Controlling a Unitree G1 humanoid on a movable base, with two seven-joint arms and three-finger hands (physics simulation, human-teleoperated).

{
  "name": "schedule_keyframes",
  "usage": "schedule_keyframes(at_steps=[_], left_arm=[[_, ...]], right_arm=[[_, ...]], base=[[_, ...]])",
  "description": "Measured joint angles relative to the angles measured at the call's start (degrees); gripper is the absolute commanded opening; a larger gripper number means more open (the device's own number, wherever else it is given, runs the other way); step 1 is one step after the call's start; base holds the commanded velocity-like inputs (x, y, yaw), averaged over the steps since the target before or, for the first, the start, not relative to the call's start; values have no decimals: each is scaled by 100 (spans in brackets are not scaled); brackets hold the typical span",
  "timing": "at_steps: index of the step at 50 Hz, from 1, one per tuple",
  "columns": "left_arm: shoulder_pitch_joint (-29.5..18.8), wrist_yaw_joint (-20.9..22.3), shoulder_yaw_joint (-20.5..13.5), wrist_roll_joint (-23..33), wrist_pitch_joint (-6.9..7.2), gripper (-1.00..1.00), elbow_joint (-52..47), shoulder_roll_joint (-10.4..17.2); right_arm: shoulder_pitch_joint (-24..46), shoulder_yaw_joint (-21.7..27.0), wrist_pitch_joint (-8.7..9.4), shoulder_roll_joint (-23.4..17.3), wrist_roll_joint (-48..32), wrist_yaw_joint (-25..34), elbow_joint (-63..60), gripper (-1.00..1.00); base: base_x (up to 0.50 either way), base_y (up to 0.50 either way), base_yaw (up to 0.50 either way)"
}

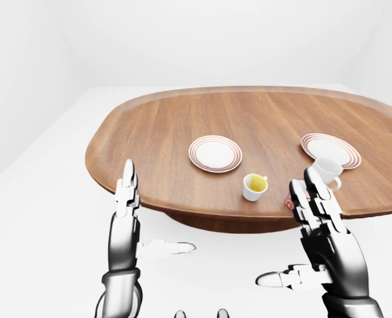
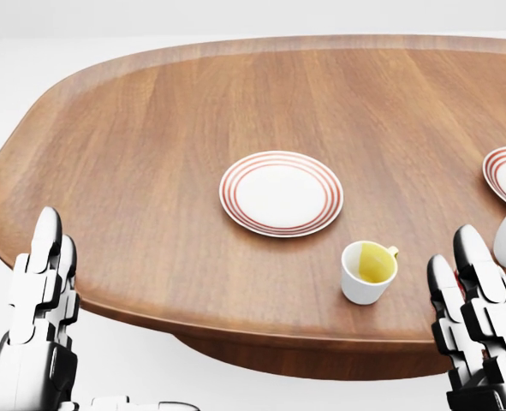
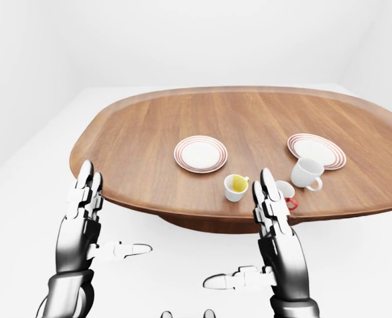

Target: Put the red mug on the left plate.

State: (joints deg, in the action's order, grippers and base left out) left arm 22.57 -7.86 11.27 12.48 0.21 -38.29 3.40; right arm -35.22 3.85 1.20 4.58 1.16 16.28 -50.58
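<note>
The red mug (image 3: pixel 287 193), white with a red handle, stands near the table's bottom edge in the right-eye view, partly hidden behind my right hand (image 3: pixel 270 212). That hand is open, fingers upright, just below and in front of the mug and not holding it. The left plate (image 1: pixel 215 154), white with red rings, lies near the table's middle. My left hand (image 1: pixel 126 195) is open and empty, fingers upright, at the table's lower left edge.
The oval wooden table (image 1: pixel 162 126) also carries a yellow-lined mug (image 1: pixel 255 187) between plate and red mug, a white mug (image 1: pixel 327 172) and a second ringed plate (image 1: pixel 330 150) at the right. White floor and walls surround it.
</note>
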Motion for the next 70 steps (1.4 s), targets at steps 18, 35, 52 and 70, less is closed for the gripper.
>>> schedule_keyframes(at_steps=[18, 35, 52, 70], left_arm=[[15, -41, 95, 40, -16, 100, -20, 45], [9, -58, 124, 46, -16, 100, -15, 62], [-23, -40, 135, 44, -3, 100, 2, 61], [-42, -16, 139, 48, 32, 100, -5, 59]], right_arm=[[-169, -338, -192, -342, 455, 258, -86, 100], [-252, -342, -225, -365, 730, 483, -143, 100], [-230, -410, -348, -387, 465, 331, -94, 100], [-276, -484, -429, -457, 178, 140, -109, 100]], base=[[50, 1, 0], [50, -22, 0], [50, 4, 0], [52, 18, 0]])
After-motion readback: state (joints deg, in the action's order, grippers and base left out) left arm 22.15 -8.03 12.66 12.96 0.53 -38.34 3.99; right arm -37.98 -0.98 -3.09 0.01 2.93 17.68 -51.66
